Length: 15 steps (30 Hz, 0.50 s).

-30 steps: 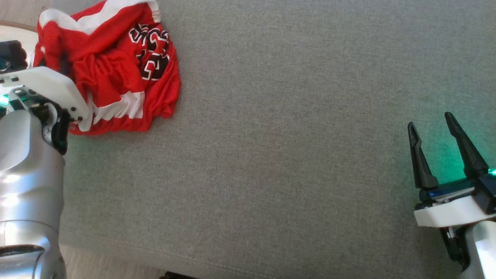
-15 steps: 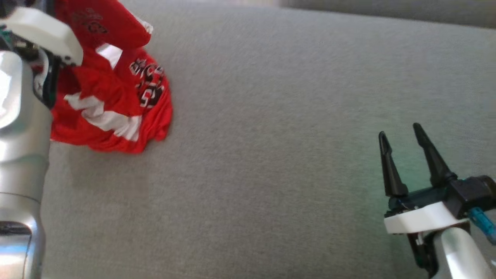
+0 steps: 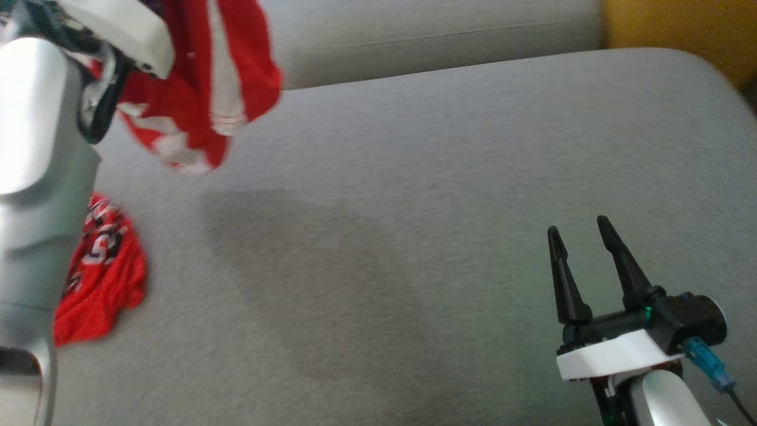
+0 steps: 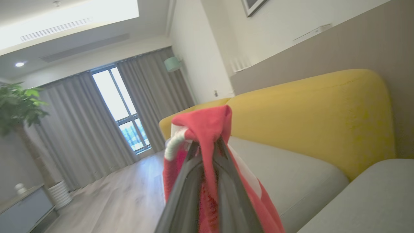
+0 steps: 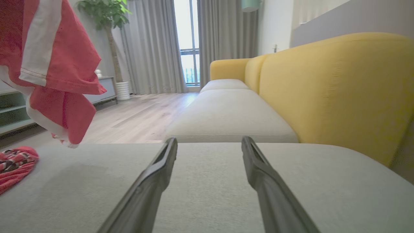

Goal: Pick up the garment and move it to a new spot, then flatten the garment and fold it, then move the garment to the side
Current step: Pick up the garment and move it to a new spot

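**K:** Scene, big to small?

**M:** Grey sofa seat cushion (image 3: 414,236) takes up most of the head view. A second grey cushion sits past it, with a seam between them. The yellow backrest (image 5: 323,90) runs along the far side. In the wrist views there's wooden floor (image 5: 136,116) beyond the sofa, plus grey curtains and a potted plant (image 5: 103,9).

**K:** Garment?

**M:** Red garment (image 3: 254,77) with white stripes, at the robot's left. It hangs in the air over the near cushion's left end, and its shadow falls on the fabric below. A separate red garment with black-and-white lettering lies on the cushion at the left edge, just beside the left forearm (image 3: 35,148).

**K:** Left claw?

**M:** Left claw (image 4: 207,147) is pinched narrow, holding the garment. The wrist view shows red cloth squeezed between the two dark fingers. A fold drapes over the tips and the rest trails down both sides. The claw is up off the cushion, fingers pointing toward the backrest.

**K:** Right claw?

**M:** Right claw (image 3: 578,226) is spread wide with nothing between the fingers. It's low over the cushion on the robot's right, well apart from the garment. The fingers don't touch the fabric. Its wrist view looks along the sofa, with the hanging cloth at upper left and the other red garment at lower left.

**K:** Image quality?

**M:** The hanging garment is motion-blurred in the head view, so the lettering isn't readable.
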{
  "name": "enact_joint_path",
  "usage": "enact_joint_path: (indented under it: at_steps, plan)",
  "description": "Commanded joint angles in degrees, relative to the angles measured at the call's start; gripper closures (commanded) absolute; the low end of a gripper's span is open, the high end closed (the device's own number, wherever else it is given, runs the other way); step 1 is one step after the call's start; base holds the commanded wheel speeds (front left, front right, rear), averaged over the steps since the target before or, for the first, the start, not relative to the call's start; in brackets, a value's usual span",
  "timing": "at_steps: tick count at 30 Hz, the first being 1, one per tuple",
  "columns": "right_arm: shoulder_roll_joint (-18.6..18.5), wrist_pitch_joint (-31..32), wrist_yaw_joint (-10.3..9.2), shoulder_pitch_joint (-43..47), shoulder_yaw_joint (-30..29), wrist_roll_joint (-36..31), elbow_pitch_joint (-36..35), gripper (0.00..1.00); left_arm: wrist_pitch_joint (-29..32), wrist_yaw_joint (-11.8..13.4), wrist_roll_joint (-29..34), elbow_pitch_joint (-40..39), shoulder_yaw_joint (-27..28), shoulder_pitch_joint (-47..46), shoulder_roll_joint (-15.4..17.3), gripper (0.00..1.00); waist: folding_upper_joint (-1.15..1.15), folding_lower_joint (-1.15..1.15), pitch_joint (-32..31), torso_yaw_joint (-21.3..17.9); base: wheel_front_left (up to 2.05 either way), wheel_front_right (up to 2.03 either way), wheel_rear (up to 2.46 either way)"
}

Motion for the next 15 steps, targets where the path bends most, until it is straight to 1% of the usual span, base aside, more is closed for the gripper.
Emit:
enact_joint_path:
  at_steps: [1,2,3,4,8,11,13,15]
  plan:
    - [0.3,-0.6,0.43,-1.0,1.3,0.2,-2.1,0.0,0.3,0.1,0.0,-2.8,1.0,-4.0,1.9,1.0,0.0,0.01,-2.7,-7.1,0.0,0.0,0.0]
    - [0.3,-0.6,0.43,-1.0,1.2,0.1,-2.2,0.0,0.2,0.1,0.1,-3.3,0.7,-4.1,1.7,1.0,0.0,0.01,-2.7,-8.2,0.0,0.0,0.0]
    - [0.3,-0.6,0.43,-1.0,1.2,0.1,-2.2,0.0,0.2,0.1,0.1,-3.3,0.7,-4.1,1.7,1.0,0.0,0.01,-2.7,-8.2,0.0,0.0,0.0]
    - [0.4,-0.6,0.43,-0.9,1.0,0.0,-2.2,0.0,-0.2,0.3,0.4,-3.6,0.3,-4.1,1.3,1.0,0.0,0.01,-2.7,-9.2,0.0,0.0,0.0]
    - [0.7,-0.6,0.43,-0.5,0.3,0.0,-2.5,0.0,-1.0,0.8,0.9,-4.3,-1.7,-2.4,-0.9,1.0,0.0,0.01,-2.1,-12.7,0.0,0.0,0.0]
    - [0.8,-0.6,0.43,-0.3,0.2,0.0,-2.7,0.0,-1.1,0.7,1.7,-3.7,-5.3,1.1,-2.8,1.0,0.0,0.01,-1.1,-14.1,0.0,0.0,0.0]
    - [0.8,-0.6,0.43,-0.2,0.6,-0.1,-2.8,0.0,-2.4,0.7,2.7,-2.8,-7.9,4.0,-4.2,1.0,0.0,0.01,-0.3,-14.6,0.0,0.0,0.0]
    - [0.9,-0.6,0.43,-0.3,0.7,-0.1,-3.0,0.0,-3.8,0.9,3.3,-1.2,-10.3,7.5,-6.2,1.0,0.0,0.01,0.6,-14.8,0.0,0.0,0.0]
